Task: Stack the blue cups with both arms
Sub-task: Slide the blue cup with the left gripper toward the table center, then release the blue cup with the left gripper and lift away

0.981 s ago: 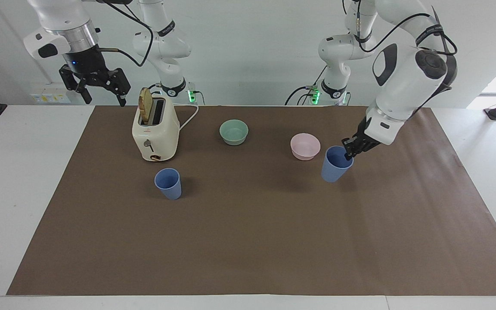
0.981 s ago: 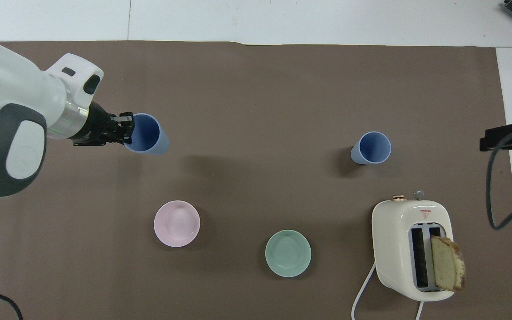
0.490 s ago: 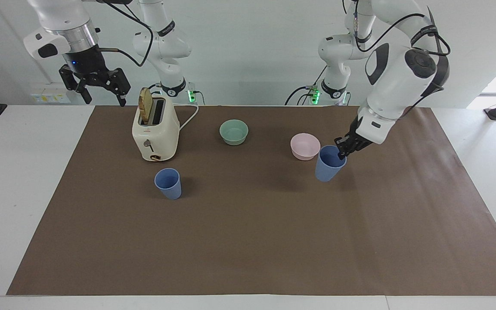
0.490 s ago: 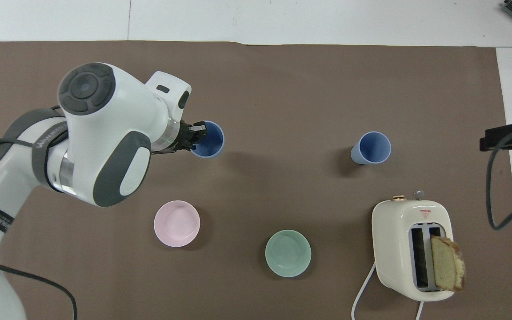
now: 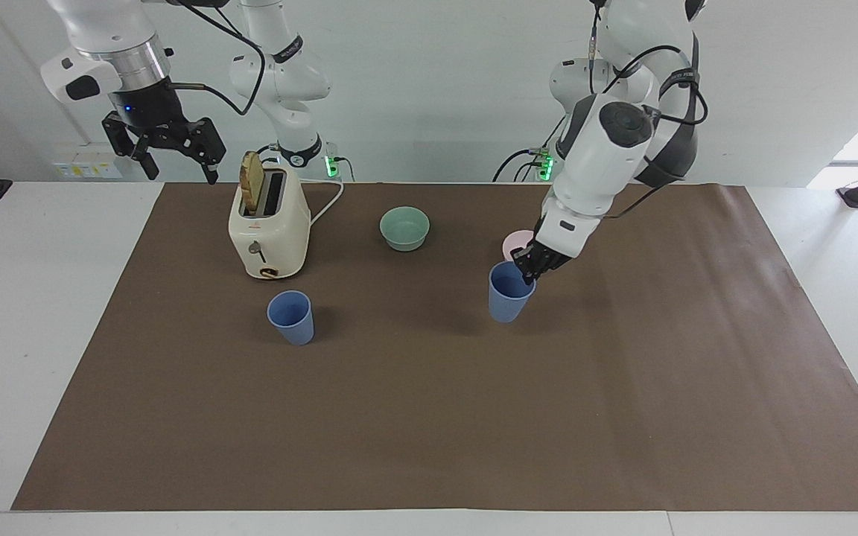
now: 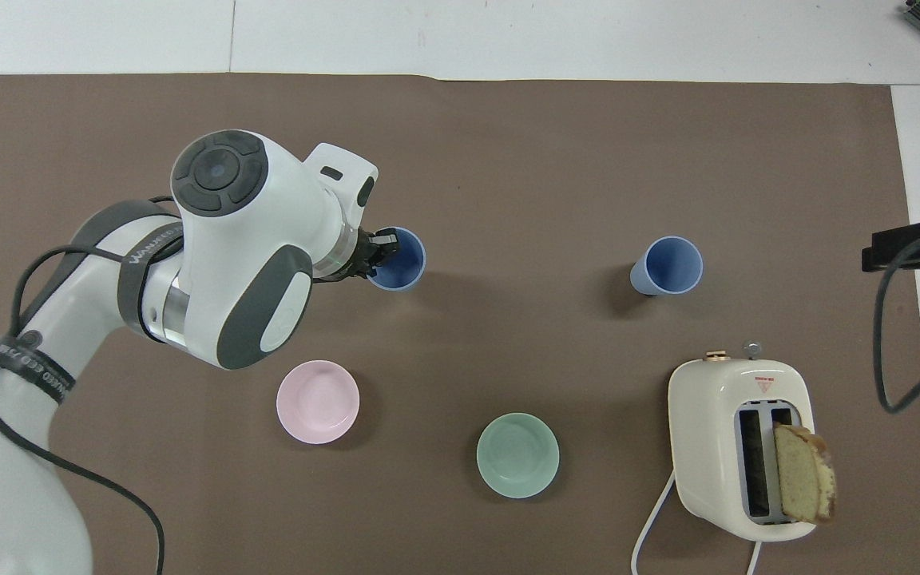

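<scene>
Blue cups are apart: we carry the held cup over the mat, our left gripper pinching its rim. Next we must set it down on the mat, short of the standing cup beside the toaster. Our right gripper waits spread.

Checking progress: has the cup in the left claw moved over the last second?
Yes. The held cup has travelled past the pink bowl toward the other cup.

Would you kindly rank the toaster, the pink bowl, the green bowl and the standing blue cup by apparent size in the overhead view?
1. Toaster.
2. Pink bowl and green bowl: they look alike, so no ranking.
3. Standing blue cup.
</scene>
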You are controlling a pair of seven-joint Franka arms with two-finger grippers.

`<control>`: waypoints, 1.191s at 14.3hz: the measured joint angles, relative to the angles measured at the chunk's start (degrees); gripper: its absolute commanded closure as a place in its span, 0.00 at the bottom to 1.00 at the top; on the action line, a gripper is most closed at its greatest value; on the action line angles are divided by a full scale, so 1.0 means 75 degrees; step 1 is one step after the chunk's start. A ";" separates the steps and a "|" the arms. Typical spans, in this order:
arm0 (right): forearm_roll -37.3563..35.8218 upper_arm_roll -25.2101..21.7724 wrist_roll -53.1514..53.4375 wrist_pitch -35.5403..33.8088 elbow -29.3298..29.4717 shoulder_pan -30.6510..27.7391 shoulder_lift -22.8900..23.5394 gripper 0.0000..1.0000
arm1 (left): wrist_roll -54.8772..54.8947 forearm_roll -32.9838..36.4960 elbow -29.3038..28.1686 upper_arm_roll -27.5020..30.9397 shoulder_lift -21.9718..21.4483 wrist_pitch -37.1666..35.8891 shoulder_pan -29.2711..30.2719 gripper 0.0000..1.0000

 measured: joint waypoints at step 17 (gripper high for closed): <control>0.0000 0.0001 0.0000 0.0000 0.0000 0.0000 0.0000 0.00 | 0.0010 0.0232 -0.0230 0.0065 0.0019 0.0427 -0.0007 0.82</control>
